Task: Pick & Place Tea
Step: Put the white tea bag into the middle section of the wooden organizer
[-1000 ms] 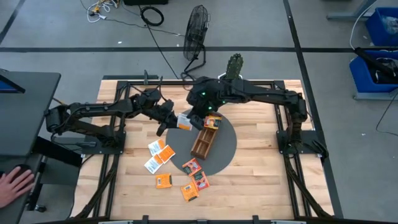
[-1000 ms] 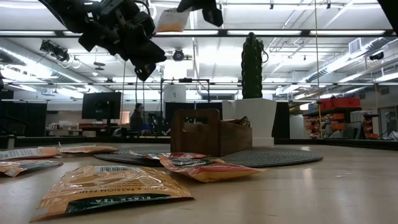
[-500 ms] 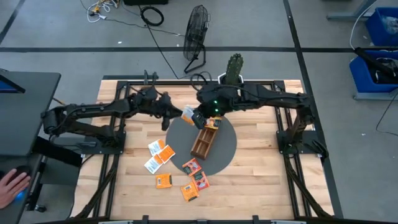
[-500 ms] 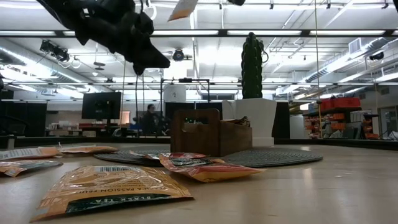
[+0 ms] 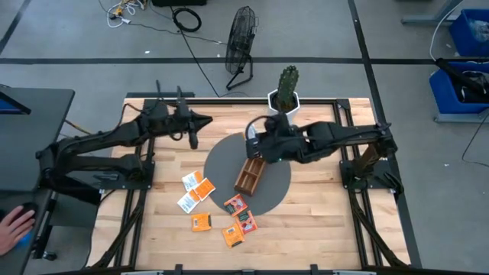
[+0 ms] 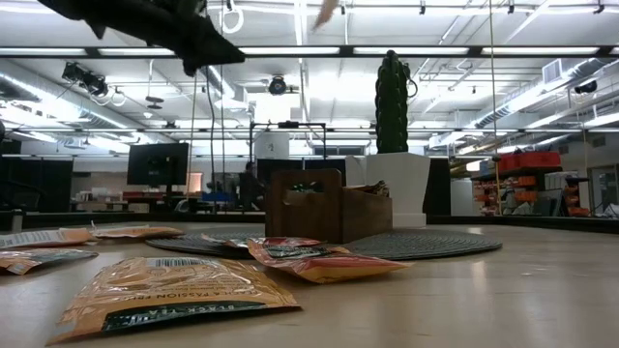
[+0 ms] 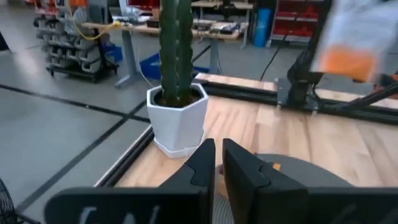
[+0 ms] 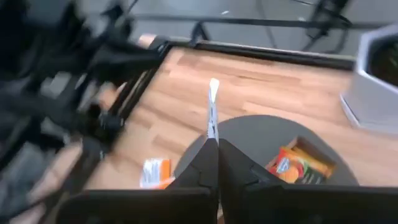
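My right gripper [image 5: 255, 143] hangs above the far part of the round grey mat [image 5: 279, 179], shut on one white-and-orange tea sachet [image 8: 212, 109], which shows blurred in the left wrist view [image 7: 353, 38]. Below it the brown wooden tray [image 5: 250, 175] stands on the mat with sachets in its far end [image 8: 295, 163]. Several more sachets [image 5: 195, 189] [image 5: 237, 220] lie flat on the wood near the mat's left and near sides. My left gripper [image 5: 191, 128] is raised over the far left of the table, its fingers [image 7: 203, 163] shut with nothing between them. My right gripper pinches the sachet by one edge [image 8: 212, 134] between its two fingers. The fingers slant downward. The sachet stands out beyond the fingertips, edge-on to the wrist camera, lifted clear above the mat and the tray.
A cactus in a white pot [image 5: 283, 93] stands at the table's far edge, just behind the mat. Dark frame rails [image 5: 137, 172] run along the table's left and right sides. Bare wood [image 5: 321, 221] lies at the near right. A person's hand [image 5: 11, 228] shows off the table at the left.
My left gripper has drawn away from the sachet, up and toward the table's far left, tipping up to near level. My right gripper has carried the sachet toward the right and the cactus, over the tray's far end, rolling so that the sachet stands edge-on.
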You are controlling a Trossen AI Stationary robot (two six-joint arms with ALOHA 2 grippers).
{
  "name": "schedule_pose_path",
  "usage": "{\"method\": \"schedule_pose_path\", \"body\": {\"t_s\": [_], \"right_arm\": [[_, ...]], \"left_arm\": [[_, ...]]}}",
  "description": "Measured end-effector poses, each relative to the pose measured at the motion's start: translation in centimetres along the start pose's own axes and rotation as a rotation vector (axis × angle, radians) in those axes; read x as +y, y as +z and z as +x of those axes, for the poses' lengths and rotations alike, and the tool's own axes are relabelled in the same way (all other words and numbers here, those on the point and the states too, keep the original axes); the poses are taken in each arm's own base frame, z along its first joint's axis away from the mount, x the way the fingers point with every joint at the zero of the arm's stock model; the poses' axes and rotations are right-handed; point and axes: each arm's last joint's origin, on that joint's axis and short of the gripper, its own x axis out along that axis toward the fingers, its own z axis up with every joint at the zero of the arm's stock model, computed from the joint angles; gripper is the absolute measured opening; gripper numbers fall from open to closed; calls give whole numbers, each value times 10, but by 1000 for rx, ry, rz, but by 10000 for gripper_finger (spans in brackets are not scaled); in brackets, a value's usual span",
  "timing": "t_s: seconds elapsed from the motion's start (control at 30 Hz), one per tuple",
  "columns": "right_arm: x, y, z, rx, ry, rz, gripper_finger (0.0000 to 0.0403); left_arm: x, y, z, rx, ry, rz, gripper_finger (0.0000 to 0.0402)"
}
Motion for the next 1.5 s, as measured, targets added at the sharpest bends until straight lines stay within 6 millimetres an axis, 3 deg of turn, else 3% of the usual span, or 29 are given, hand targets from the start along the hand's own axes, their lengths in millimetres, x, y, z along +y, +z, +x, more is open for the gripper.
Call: {"method": "schedule_pose_path", "body": {"t_s": [0.27,0.57,0.83,1.1,1.27,1.5], "right_arm": [[-10,-41,21,-48,-103,329,0],[-30,-90,47,33,-221,498,0],[-36,-119,79,26,-241,602,0],[-41,-147,106,41,-365,596,0],[-42,-153,118,33,-394,586,0],[-49,-147,123,0,-447,559,0]], "left_arm": [[-5,9,-37,-33,-138,-21,32],[-7,15,-71,-93,-153,10,32],[-7,9,-81,-41,-154,7,32],[-7,9,-81,-44,-153,27,32],[-7,8,-81,-39,-153,31,32],[-7,8,-81,-38,-153,31,32]]}}
